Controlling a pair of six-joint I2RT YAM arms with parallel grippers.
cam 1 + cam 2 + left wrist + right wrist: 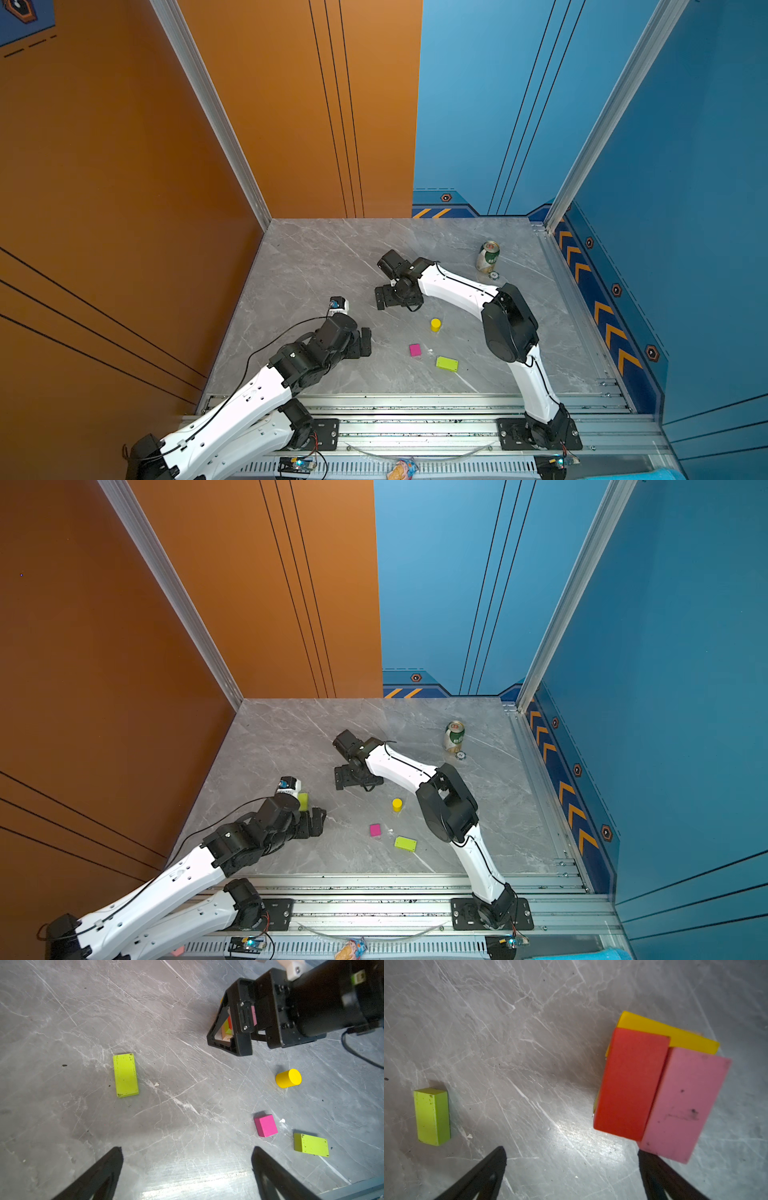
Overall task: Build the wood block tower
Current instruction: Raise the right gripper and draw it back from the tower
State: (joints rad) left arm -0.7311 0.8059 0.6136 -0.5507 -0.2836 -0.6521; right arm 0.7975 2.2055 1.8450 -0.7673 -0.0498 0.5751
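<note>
Farthest left, my left claw point(187, 1150) hangs with its jaws spread wide and nothing between them, above the grey table point(62, 1012). A lime-green block point(125, 1075) lies flat just ahead of the fingertips, untouched. I judge that this is the fetch in hand: the tower is part-built and this piece is the nearest one to me. To take it I must reach forward and down, line the jaws up across the block's narrow width and close on its long sides, keeping it level for the carry. Toward the middle, my right claw point(571, 1150) is also wide and empty, poised over the tower point(643, 1076). A red-orange block point(631, 1101) and a pink block point(683, 1103) sit side by side on its top, with a yellow block point(675, 1039) crosswise beneath them. In both top views that claw hides the stack, so it should back away before anything is brought in. Right of it, well apart from the stack, wait the magenta cube point(414, 349), the upright yellow cylinder point(435, 324) and a second lime-green slab point(447, 364). The drink can point(488, 257) stands far off at the right rear, out of the way.
</note>
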